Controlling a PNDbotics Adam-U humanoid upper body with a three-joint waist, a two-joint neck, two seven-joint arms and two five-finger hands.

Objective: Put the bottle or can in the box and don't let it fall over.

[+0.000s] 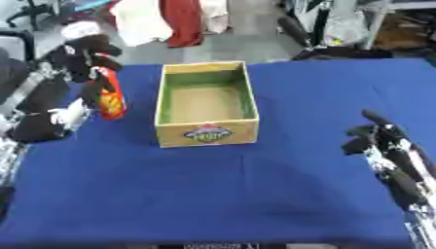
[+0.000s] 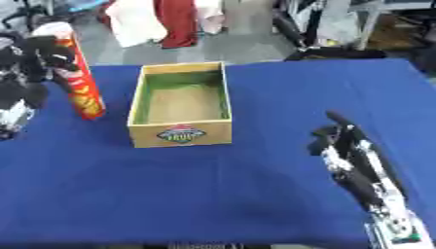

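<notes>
One tall red can (image 2: pixel 78 78) stood left of the box (image 2: pixel 179 104), left hand (image 2: pixel 43 56) wrapped round its upper half; probably light, stiff, tippy. Right hand (image 2: pixel 336 138) idled, fingers relaxed.

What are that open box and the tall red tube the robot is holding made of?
The box looks like cardboard: matte tan walls, a printed logo on the front and a greenish inside. The red tube in the left hand looks like a printed paperboard can with a pale cap, though plastic is possible.
</notes>
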